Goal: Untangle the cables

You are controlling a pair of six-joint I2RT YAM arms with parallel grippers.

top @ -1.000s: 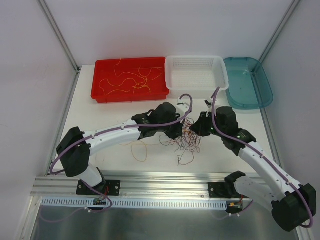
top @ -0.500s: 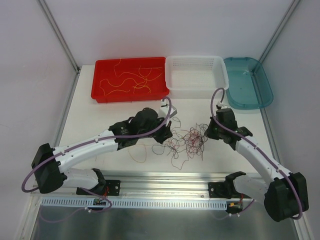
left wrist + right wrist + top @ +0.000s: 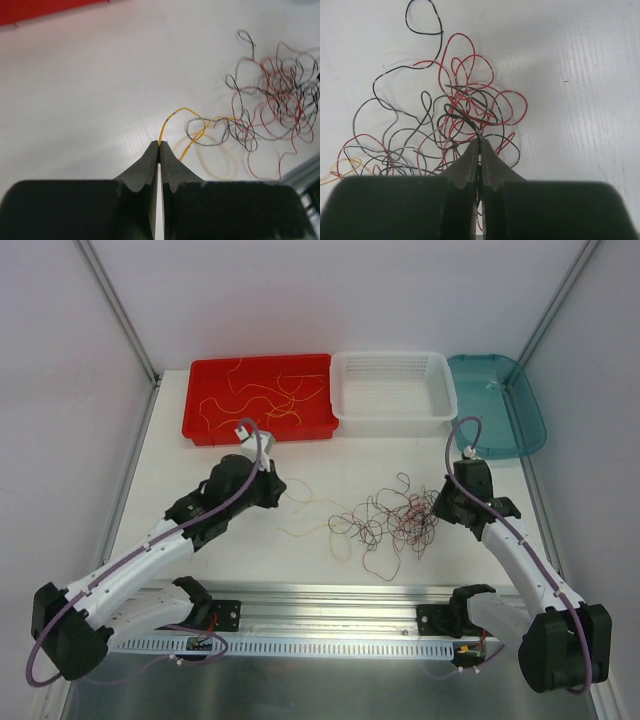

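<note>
The cables (image 3: 388, 522) lie as a loose tangle of black and dark red wires on the white table, right of centre. A yellow cable (image 3: 171, 116) runs out of the tangle (image 3: 280, 97) to the left. My left gripper (image 3: 160, 145) is shut on its end, left of the clump (image 3: 280, 490). My right gripper (image 3: 481, 141) is shut on black and red strands at the tangle's (image 3: 455, 115) right edge. In the top view it (image 3: 440, 506) sits at the clump's right side. A faint yellow loop (image 3: 300, 533) rests on the table below the left gripper.
A red tray (image 3: 192, 418) holding several yellow wires stands at the back left. A white basket (image 3: 446, 400) is beside it, and a teal tray (image 3: 533, 435) at the back right. A metal rail (image 3: 320, 598) runs along the near edge.
The two arms have drawn apart, the left gripper going left and the right going right. The clump has spread wider, with a yellow strand pulled out towards the left.
</note>
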